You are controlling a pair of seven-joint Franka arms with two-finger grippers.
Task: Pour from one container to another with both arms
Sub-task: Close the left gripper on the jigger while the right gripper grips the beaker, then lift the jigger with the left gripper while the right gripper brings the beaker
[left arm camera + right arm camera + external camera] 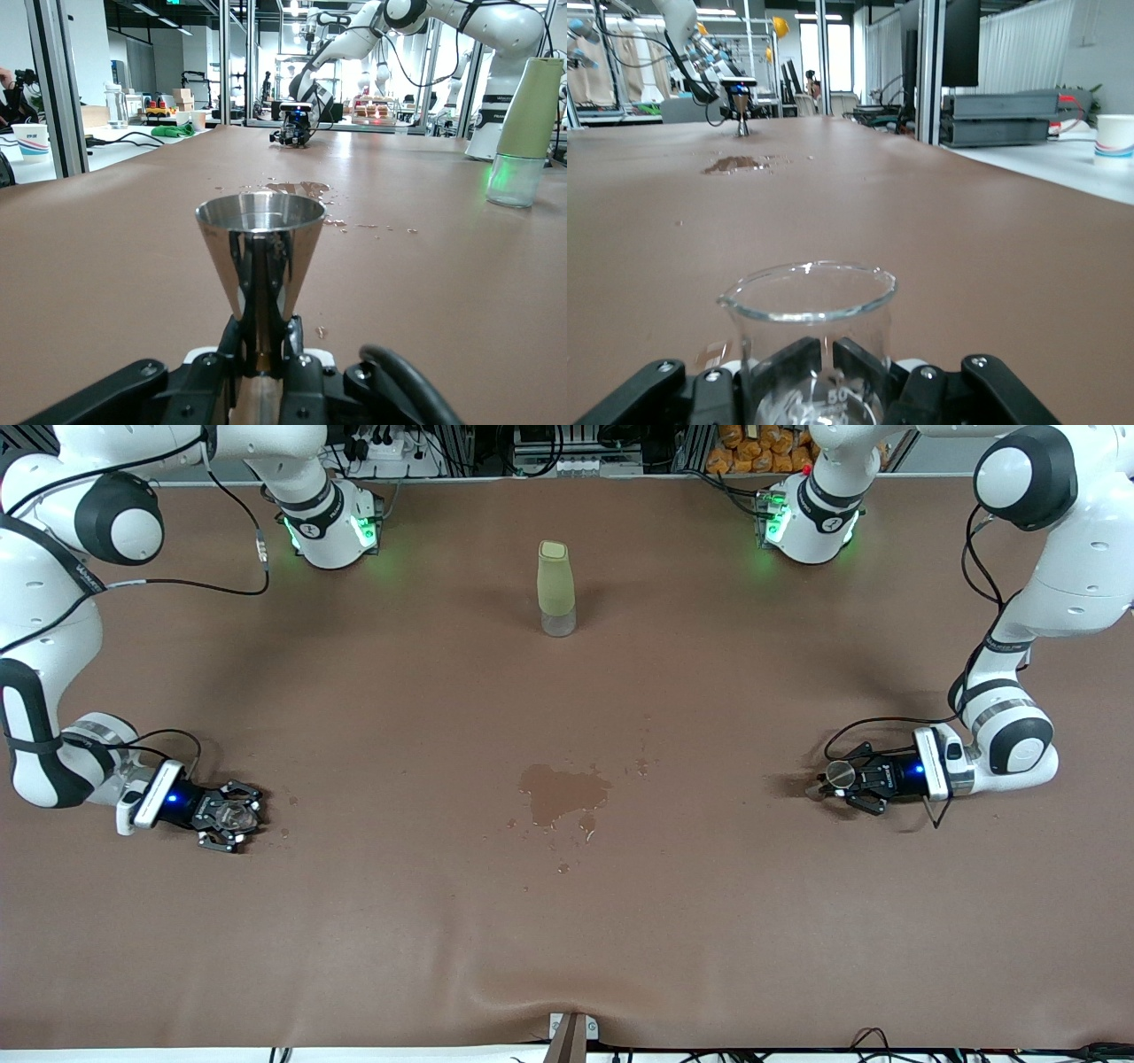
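The small silvery jigger [841,774] stands upright toward the left arm's end of the table. My left gripper [831,781] is shut on its narrow waist, low by the tabletop. In the left wrist view the jigger's upper cone [260,243] rises above the left gripper [262,343]. The tiny clear glass beaker [236,815] is toward the right arm's end, and my right gripper [230,820] is shut on it. The right wrist view shows the beaker [806,305] with its lip, upright in the right gripper [808,376]. I cannot tell what either vessel holds.
A tall pale-green bottle [556,589] with a clear base stands mid-table, farther from the front camera than both grippers. A wet spill [563,791] with scattered droplets darkens the brown table cover [567,921] between the two grippers.
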